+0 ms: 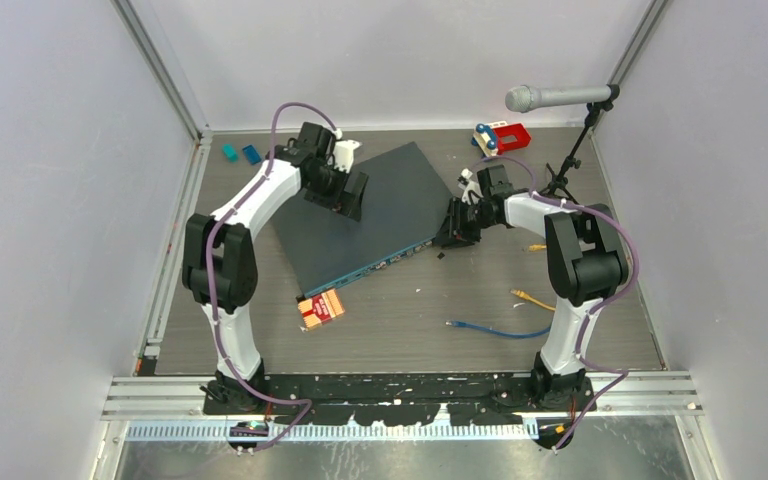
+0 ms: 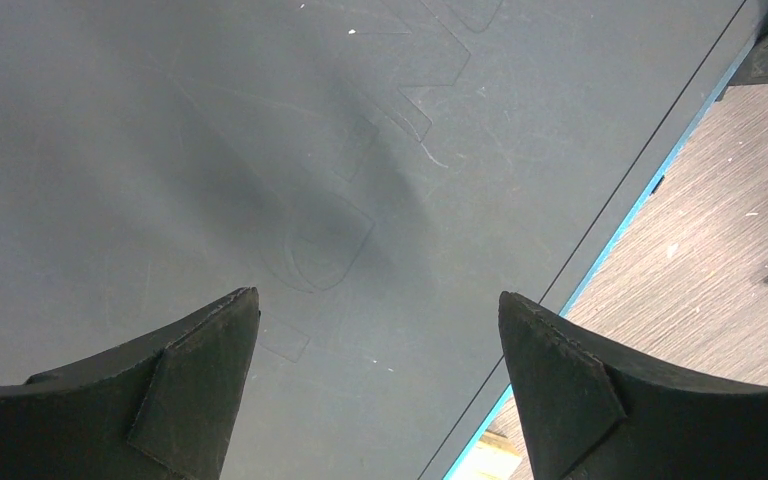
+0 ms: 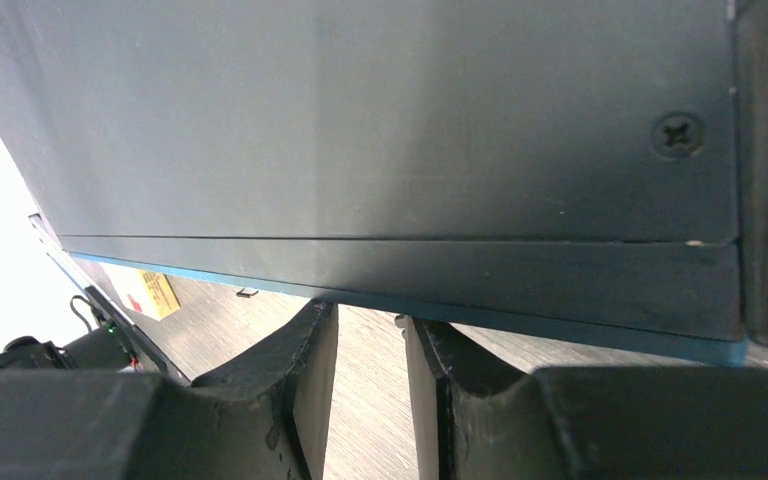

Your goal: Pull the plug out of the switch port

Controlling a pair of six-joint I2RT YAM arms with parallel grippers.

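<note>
Overhead view: the switch (image 1: 390, 215), dark grey w/ a teal front edge, is lying at an angle mid-tabletop (image 1: 410, 300), between both arms. The left gripper (image 2: 377, 300) is hovering over the switch's top, fingers spread wide, nothing between them. The right gripper (image 3: 370, 312) is sitting at the switch's right front corner, just beside the teal edge, fingers nearly together w/ a narrow gap showing tabletop; nothing seen pinched. Can't tell if a plug is sitting in any port. A blue cable (image 1: 500, 331) is lying loose, well apart from the switch. A red-yellow box (image 1: 322, 308) is resting just beside its near corner.
</note>
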